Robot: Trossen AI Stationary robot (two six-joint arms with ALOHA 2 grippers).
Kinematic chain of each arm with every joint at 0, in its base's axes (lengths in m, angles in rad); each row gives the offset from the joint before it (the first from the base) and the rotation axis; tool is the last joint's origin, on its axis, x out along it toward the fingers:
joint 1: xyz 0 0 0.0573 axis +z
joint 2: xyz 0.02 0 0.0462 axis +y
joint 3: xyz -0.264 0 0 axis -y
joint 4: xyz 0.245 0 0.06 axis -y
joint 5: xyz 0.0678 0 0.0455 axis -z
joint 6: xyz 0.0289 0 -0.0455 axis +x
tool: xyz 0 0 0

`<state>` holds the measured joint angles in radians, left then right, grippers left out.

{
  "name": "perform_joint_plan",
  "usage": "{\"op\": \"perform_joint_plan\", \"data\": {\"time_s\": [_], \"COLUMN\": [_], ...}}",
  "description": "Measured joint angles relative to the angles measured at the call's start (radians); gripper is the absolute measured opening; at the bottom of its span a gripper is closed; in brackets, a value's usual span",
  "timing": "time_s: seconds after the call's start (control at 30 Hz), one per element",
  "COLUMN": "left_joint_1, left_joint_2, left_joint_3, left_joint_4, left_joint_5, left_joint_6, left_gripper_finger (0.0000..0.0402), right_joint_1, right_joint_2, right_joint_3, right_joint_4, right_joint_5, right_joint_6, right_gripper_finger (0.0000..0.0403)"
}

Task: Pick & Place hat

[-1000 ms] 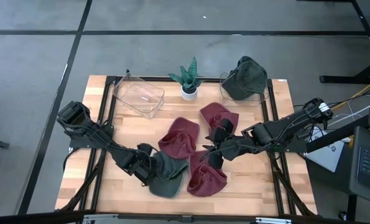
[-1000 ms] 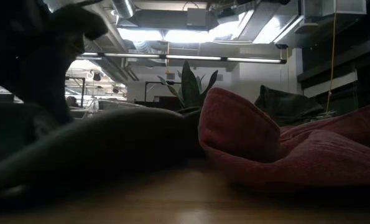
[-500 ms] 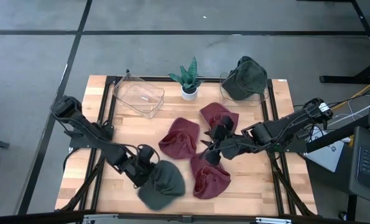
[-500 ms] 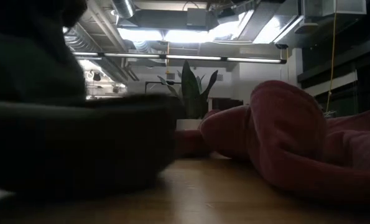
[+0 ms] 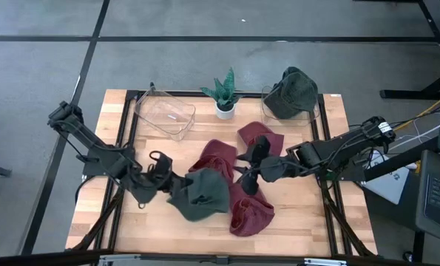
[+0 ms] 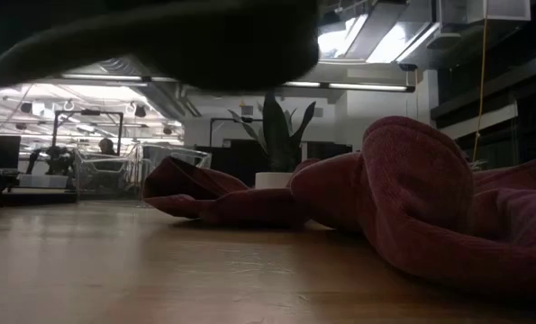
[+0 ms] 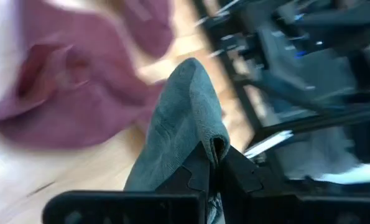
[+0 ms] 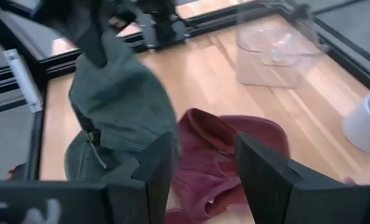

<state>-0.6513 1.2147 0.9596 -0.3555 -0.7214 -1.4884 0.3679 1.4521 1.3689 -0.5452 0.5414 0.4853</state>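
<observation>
At the near edge of the wooden table [image 5: 301, 222], a maroon hat [image 5: 249, 214] lies flat on the boards. Just beyond it and to the left, the left gripper [image 5: 163, 179] clamps the rim of a dark green hat [image 5: 200, 193], its fingers [image 7: 200, 171] pinched tight on a fold of the cloth; the low view shows this hat lifted clear of the tabletop. To the right, the right gripper [image 5: 248, 179] hangs over the maroon pile with its two fingers [image 8: 259, 168] partly open and nothing between them. Under and behind it lie two more maroon hats [image 5: 218, 155], one at table centre and one a little farther right. Farther back, a clear plastic bin [image 5: 165, 113] sits at the far left, a small potted plant [image 5: 225, 94] in a white pot stands at far centre, and a second green hat [image 5: 291, 92] fills a clear container at the far right.
</observation>
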Motion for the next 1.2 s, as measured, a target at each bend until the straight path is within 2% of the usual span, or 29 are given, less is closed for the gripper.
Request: {"op": "perform_joint_plan", "data": {"time_s": [0.3,0.53,0.77,1.0,1.2], "left_joint_1": [0.006,0.006,0.006,0.006,0.006], "left_joint_2": [-0.052,-0.055,-0.055,-0.055,-0.055], "left_joint_3": [0.001,0.001,0.001,0.001,0.001], "left_joint_4": [0.246,0.292,0.292,0.292,0.292], "left_joint_5": [0.019,0.048,0.061,0.065,0.042], "left_joint_6": [0.345,0.450,0.464,0.474,0.485], "left_gripper_finger": [0.0010,0.0010,0.0011,0.0011,0.0011], "right_joint_1": [-0.026,-0.071,-0.115,-0.126,-0.126], "right_joint_2": [0.000,0.000,0.020,0.037,0.037], "right_joint_3": [0.000,0.000,0.001,0.001,0.001], "right_joint_4": [0.145,0.221,0.208,0.172,0.166], "right_joint_5": [-0.209,-0.400,-0.484,-0.491,-0.492], "right_joint_6": [-0.145,-0.206,-0.136,-0.111,-0.101], "right_gripper_finger": [0.0169,0.0171,0.0199,0.0242,0.0241]}}
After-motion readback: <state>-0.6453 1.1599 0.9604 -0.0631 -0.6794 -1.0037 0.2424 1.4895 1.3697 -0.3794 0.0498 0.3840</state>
